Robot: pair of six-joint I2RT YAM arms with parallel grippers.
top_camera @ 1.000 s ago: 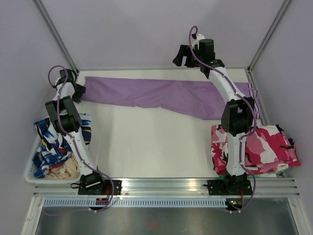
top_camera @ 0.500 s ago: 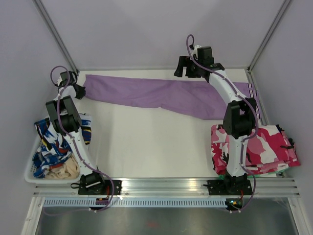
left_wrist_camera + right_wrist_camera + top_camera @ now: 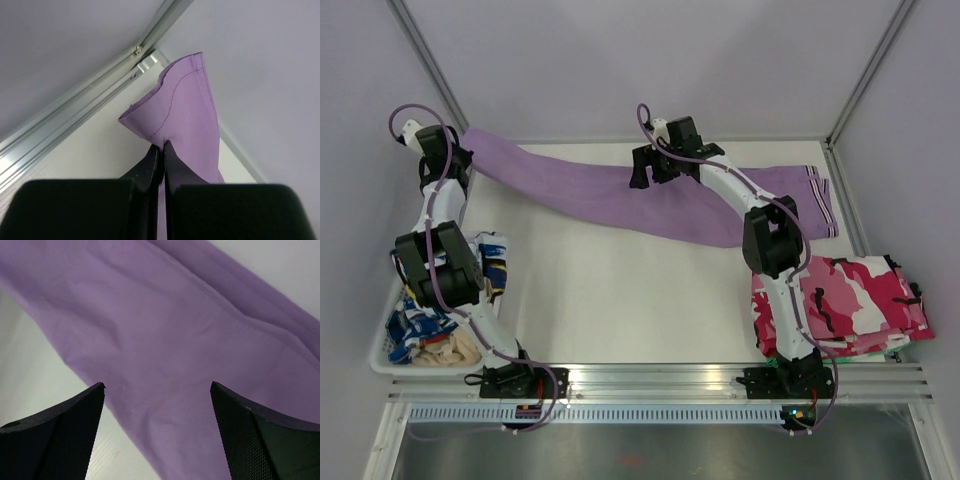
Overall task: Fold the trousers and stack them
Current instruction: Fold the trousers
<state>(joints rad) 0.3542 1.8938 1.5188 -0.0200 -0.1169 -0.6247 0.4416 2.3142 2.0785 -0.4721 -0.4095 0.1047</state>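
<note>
The lilac trousers (image 3: 590, 190) lie stretched across the back of the white table (image 3: 620, 290), with the waistband end at the right (image 3: 815, 195). My left gripper (image 3: 458, 158) is shut on the leg end at the far left corner and holds it raised off the table. In the left wrist view the hem (image 3: 190, 110) fans up from between the closed fingertips of the left gripper (image 3: 161, 145). My right gripper (image 3: 645, 172) hovers open over the middle of the trousers. In the right wrist view the right gripper (image 3: 157, 385) has the purple cloth (image 3: 165, 330) spread below it, untouched.
A folded pink, white and black camouflage garment (image 3: 860, 300) lies at the right edge. A white bin (image 3: 380, 355) at the left holds blue-and-white clothing (image 3: 430, 300). Slanted frame posts (image 3: 430, 70) and enclosure walls stand close behind both arms.
My left gripper closed on the leg end and lifted it up toward the back left corner. My right arm swung left from the back right to above the trousers' middle, uncovering the waistband.
</note>
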